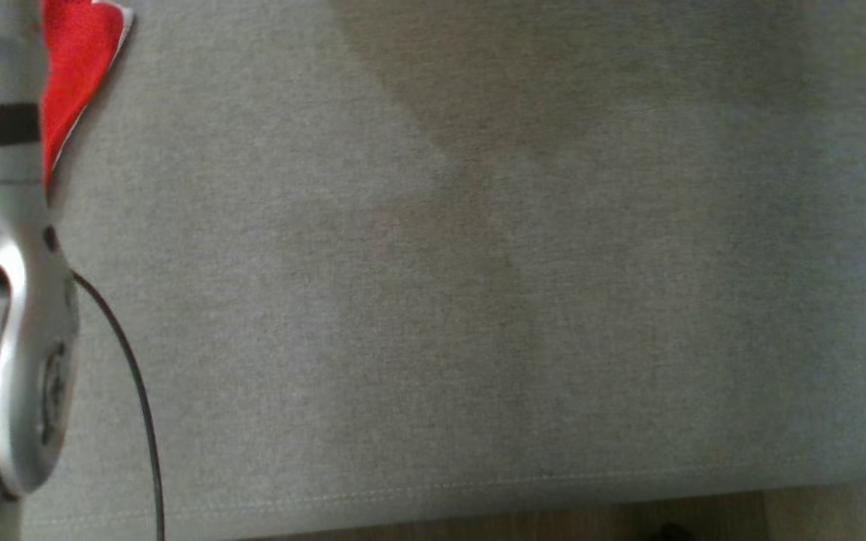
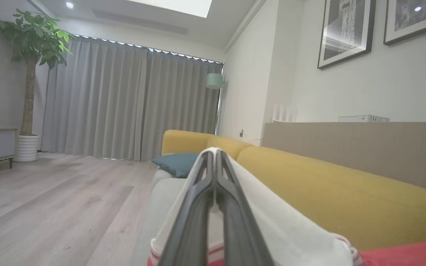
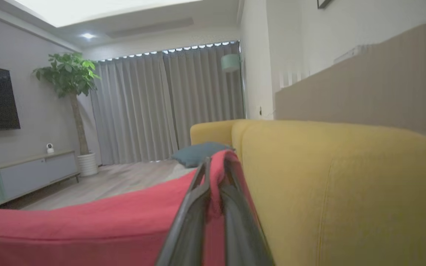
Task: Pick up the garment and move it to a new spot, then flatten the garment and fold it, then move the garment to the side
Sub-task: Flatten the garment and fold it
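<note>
One red cloth garment with a white inner side and red-striped white trim is gripped by two hands at once. The left hand has its two long dark fingers clenched together on the garment's white part, which drapes over and around them. The right hand is likewise clenched, pinching a fold of the red cloth that runs off from its fingers to the lower left of the right wrist view. From the head camera, one corner of the garment shows at the top left, just beside one pale silver forearm. One thin black cable curves down from that forearm over the grey woven sofa seat. Whether the cloth touches the seat there cannot be told. Both wrist views place the garment close beside the mustard-yellow upholstered sofa back. One teal cushion lies at the far end of the sofa. Beyond it hang grey floor-length curtains. One tall leafy plant in a white ribbed pot stands on the pale wood floor. Two dark-framed pictures hang on the wall above the sofa.
</note>
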Robot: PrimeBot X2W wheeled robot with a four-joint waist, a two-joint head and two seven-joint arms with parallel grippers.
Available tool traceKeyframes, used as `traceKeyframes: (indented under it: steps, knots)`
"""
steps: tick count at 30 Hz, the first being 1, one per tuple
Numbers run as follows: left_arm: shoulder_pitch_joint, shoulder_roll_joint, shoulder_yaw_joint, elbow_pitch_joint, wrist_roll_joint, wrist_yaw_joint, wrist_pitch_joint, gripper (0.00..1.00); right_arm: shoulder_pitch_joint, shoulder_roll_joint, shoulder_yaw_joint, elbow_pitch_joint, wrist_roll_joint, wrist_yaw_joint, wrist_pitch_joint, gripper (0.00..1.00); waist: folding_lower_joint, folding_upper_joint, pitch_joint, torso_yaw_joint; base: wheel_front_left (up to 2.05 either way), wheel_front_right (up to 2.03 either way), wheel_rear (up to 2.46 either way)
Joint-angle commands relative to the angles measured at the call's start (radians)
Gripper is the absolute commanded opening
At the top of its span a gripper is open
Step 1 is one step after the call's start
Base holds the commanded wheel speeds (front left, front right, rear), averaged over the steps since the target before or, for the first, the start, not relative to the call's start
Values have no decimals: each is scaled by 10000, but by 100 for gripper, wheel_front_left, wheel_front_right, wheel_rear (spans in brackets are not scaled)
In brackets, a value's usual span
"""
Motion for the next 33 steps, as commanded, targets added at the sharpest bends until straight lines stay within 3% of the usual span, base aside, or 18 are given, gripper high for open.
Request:
traceKeyframes:
  steps: [1,8,15,23,33]
  knots:
    - [-253,317,2,-289,89,-76,-87,0,-13,135,96,-184,114,39,-103,0,-1,0,89,104,0,0,0]
    - [1595,422,-242,-576,539,-614,-116,0,1494,111,930,1113,1233,39,-432,0,-1,0,-124,232,0,0,0]
    - [4321,933,-454,-838,704,-1102,-118,0,3126,-319,2608,1570,2303,39,49,0,-1,0,-871,358,0,0,0]
    - [7260,1803,-1459,-1002,168,-1401,29,0,5138,-1501,4909,1060,3784,39,1526,0,-1,0,-2170,525,0,0,0]
    - [9309,3072,-3577,-2870,-1502,-1413,897,0,6799,-2859,6566,-85,5245,39,2812,0,-1,0,-3251,752,0,0,0]
